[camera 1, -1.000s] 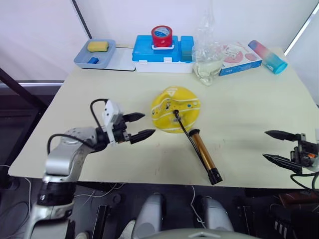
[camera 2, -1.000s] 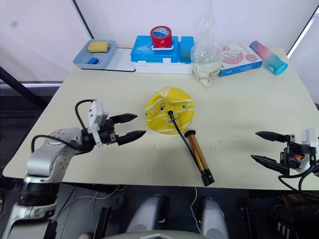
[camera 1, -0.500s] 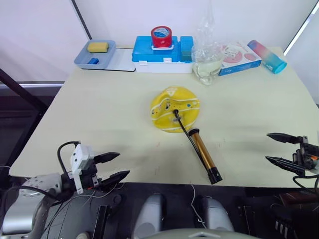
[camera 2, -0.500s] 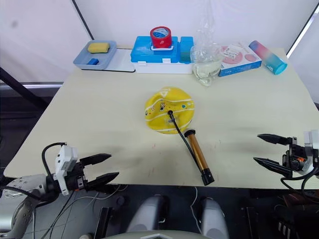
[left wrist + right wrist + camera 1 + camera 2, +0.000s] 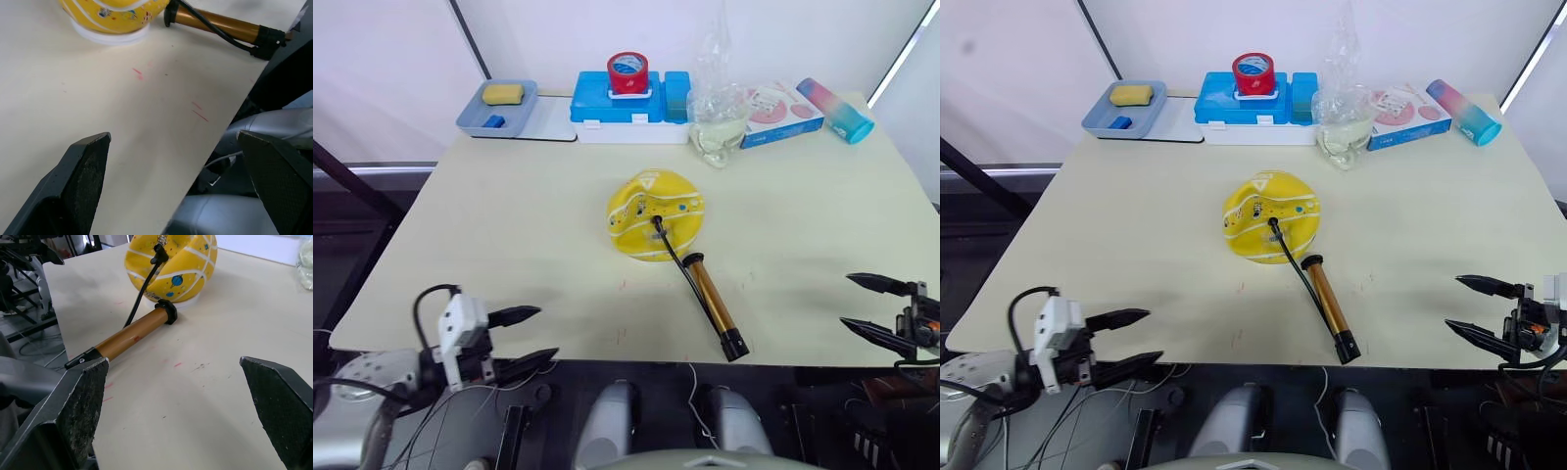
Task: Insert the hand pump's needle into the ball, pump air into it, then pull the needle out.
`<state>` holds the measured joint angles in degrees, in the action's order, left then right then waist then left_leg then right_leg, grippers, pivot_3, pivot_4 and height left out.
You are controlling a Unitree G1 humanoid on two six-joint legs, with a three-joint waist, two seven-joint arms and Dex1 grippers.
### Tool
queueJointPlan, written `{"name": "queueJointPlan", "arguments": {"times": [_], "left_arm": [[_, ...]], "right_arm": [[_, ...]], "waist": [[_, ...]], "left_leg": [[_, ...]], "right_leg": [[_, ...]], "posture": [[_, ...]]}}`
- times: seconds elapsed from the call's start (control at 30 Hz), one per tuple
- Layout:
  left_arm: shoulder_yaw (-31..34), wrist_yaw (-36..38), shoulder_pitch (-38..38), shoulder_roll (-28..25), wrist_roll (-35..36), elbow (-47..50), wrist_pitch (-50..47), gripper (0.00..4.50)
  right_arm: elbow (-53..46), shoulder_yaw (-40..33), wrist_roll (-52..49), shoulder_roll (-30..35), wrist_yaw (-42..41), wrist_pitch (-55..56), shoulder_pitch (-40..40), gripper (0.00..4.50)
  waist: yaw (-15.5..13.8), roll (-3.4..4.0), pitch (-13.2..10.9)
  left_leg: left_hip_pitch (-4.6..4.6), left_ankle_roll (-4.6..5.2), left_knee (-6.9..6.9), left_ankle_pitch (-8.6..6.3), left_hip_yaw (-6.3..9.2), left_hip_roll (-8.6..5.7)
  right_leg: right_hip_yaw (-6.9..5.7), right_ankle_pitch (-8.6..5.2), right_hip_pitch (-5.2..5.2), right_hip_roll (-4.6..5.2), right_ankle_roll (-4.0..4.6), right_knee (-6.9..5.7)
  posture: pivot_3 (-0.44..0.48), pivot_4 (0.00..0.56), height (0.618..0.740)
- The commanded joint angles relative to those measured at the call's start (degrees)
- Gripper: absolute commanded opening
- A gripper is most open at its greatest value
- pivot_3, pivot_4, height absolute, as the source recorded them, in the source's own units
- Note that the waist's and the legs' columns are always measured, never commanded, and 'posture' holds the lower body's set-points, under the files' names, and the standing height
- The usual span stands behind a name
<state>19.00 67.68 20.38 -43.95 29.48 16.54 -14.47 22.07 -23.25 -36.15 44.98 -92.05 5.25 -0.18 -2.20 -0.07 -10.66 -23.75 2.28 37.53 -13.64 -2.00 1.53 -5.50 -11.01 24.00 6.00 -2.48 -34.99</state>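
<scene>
A pale desk (image 5: 509,225) seen from above, with a yellow ball (image 5: 656,213) near its middle. The ball looks dented and partly flattened, with white seam lines and small coloured marks. A thin black hose (image 5: 671,252) runs from a black fitting pressed against the top of the ball to a gold-bronze pump (image 5: 714,306), which lies flat on the desk just in front of the ball, its black hose end pointing toward the near edge. The needle itself is too small to make out, so whether it is fully seated in the valve cannot be told.

The left end effector (image 5: 523,341) hangs at the near left edge of the desk, fingers spread and empty, well apart from the ball. The right end effector (image 5: 874,309) hovers at the near right edge, also spread and empty, well apart from the pump.

Along the far edge sit a grey tray (image 5: 499,110), a blue box (image 5: 626,96) with a red tape roll (image 5: 627,71) on top, a clear plastic bag (image 5: 719,108), a carton (image 5: 781,106) and a pastel bottle (image 5: 838,110).

The hose already seems joined to the ball, so the pumping step looks to be next. That calls for one end effector to steady the barrel and the other to grip the handle.
</scene>
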Motion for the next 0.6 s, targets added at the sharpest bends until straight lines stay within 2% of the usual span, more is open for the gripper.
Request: {"name": "queueJointPlan", "arguments": {"times": [0.03, 0.33, 0.6], "left_arm": [[-3.8, -3.8, -2.1, -0.4, 2.9, 7.1, -7.1, 4.41], [-17.8, -15.8, -18.8, 5.9, 7.1, 12.1, -24.9, 4.41], [-29.5, -19.4, -29.4, 13.9, 2.8, 4.7, -27.7, 4.41]], "right_arm": [[-5.6, -0.1, -1.8, -0.1, -0.4, -1.3, 0.9, 4.50], [-13.8, 0.6, -3.0, -1.4, 0.4, -4.3, 2.9, 4.50], [-18.3, 1.4, -3.9, -2.2, 3.2, -7.3, 2.7, 4.50]], "waist": [[0.0, 0.00, 0.0], [0.0, 0.01, 0.0], [0.0, 0.03, 0.0]], "left_leg": [[0.01, 0.00, 0.01, 0.00, 0.00, 0.00], [0.01, 0.01, 0.56, 0.00, 0.02, -0.05], [0.06, 0.02, 1.04, 0.01, 0.18, -0.04]], "right_leg": [[0.00, 0.00, 0.00, -0.02, 0.00, -0.02], [0.16, 0.12, -0.02, -0.12, -0.21, -0.60], [0.46, 0.02, -0.11, -0.32, -0.03, -0.94]], "posture": [[0.000, 0.150, 0.739], [0.000, 0.150, 0.739], [0.000, 0.150, 0.739]]}}
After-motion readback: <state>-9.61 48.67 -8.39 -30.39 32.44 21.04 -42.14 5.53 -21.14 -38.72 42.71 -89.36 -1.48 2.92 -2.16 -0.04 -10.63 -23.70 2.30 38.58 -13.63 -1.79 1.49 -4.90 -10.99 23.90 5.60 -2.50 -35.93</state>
